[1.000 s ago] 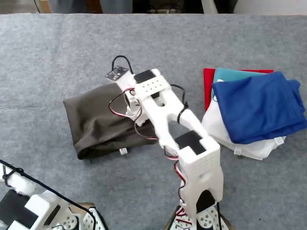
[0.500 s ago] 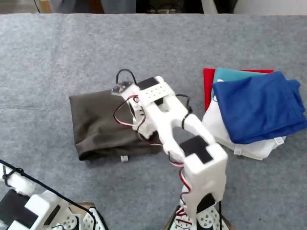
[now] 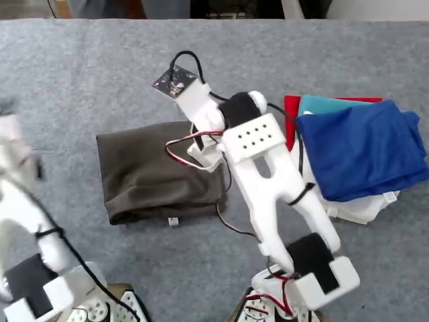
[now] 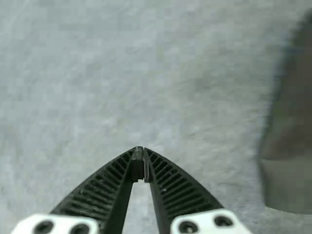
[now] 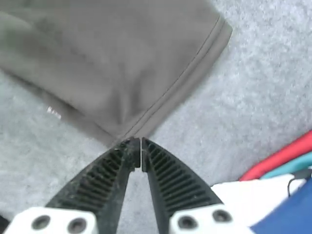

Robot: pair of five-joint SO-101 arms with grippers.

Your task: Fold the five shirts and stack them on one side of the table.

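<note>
- Right gripper [image 5: 137, 144] has its tips pressed together with nothing between them, hanging right at the near corner of the brown shirt [image 5: 112, 63], where the stitched hem meets bare counter [image 5: 273, 73]
- From above, the brown shirt [image 3: 154, 171] lies folded flat mid-counter; its longer side looks to run left to right across the high view, and its right edge sits under the right arm [image 3: 261, 154]
- Over on the right side, the stack [image 3: 348, 161]: blue shirt [image 3: 362, 151] on top, white shirt [image 3: 315, 184] spreading out below it, red shirt [image 3: 291, 107] and teal shirt [image 3: 322, 104] peeking out at the far edge, so 4 look done and 1 is left
- Left gripper [image 4: 140, 153] is also closed and empty, tips together over plain grey counter [image 4: 97, 73], with the brown shirt [image 4: 292, 122] off to one side and clearly apart from it
- The left arm [image 3: 20, 174] is out at the left edge of the high view, away from the cloth
- Here is what the next move hangs on: the shirt lies between the 2 arms, but the right arm is much the nearer, already at the edge that faces the stack
- My read: that right-hand edge is the natural place to take hold, with the carry running rightward along the shirt's long axis
- The risk, as I judge it, is that a pinch on 1 corner lets the fold fall open on the way over
</note>
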